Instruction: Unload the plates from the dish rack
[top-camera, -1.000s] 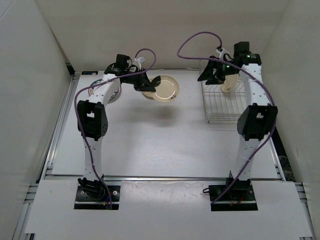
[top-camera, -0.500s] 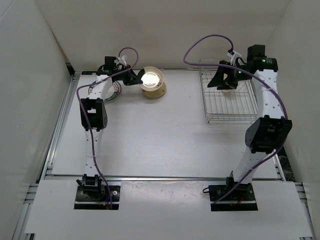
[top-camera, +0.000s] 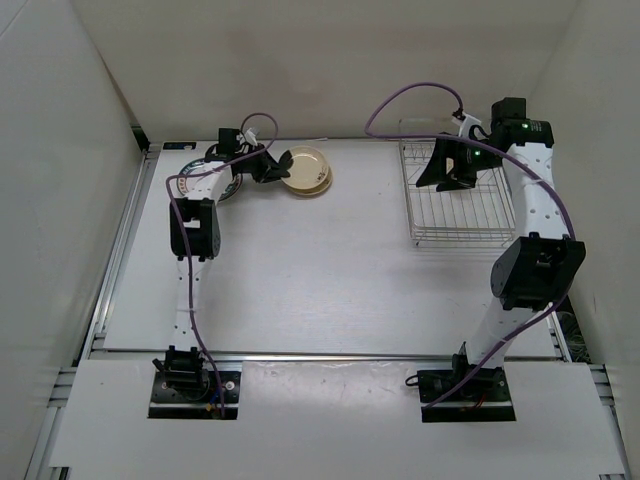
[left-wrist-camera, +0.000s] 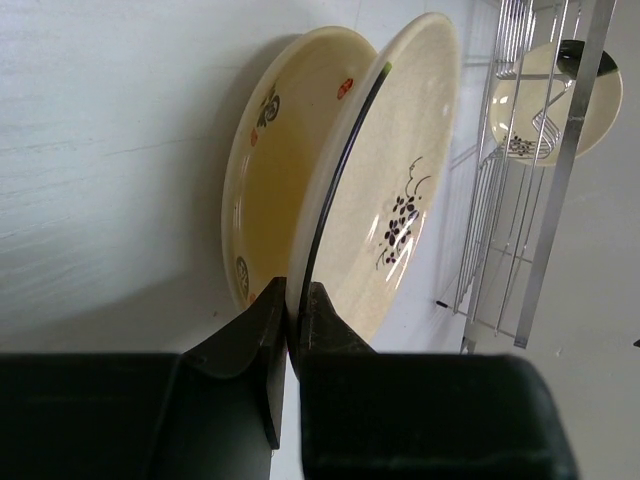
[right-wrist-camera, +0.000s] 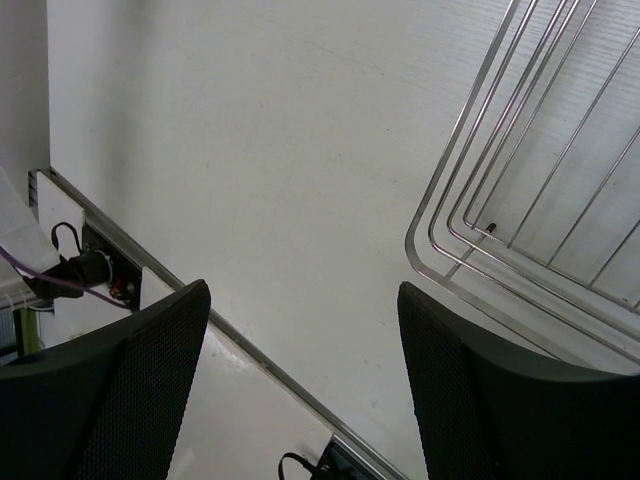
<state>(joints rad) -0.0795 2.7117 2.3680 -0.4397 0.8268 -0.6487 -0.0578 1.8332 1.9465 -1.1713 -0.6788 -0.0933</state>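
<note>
White walls (top-camera: 60, 150) are closing in the pale table (top-camera: 330, 280) on three sides, open tabletop stretching between the arms. The dish rack (top-camera: 460, 215) is sitting far right, holding one plate (left-wrist-camera: 548, 100). The right gripper (top-camera: 455, 172) is hovering over it, jaws wide. The left gripper (top-camera: 268, 166) is pinching a cream plate (left-wrist-camera: 400, 200) by its rim, leaning it against a second cream plate (left-wrist-camera: 265, 190) near the far edge.

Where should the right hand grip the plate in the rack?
Top rim, coming straight down, one finger on each face. The plate seems to stand on edge among the wires of the rack, so probably only its upper rim is free; the wires block the sides. The right hand is open over the rack.
</note>
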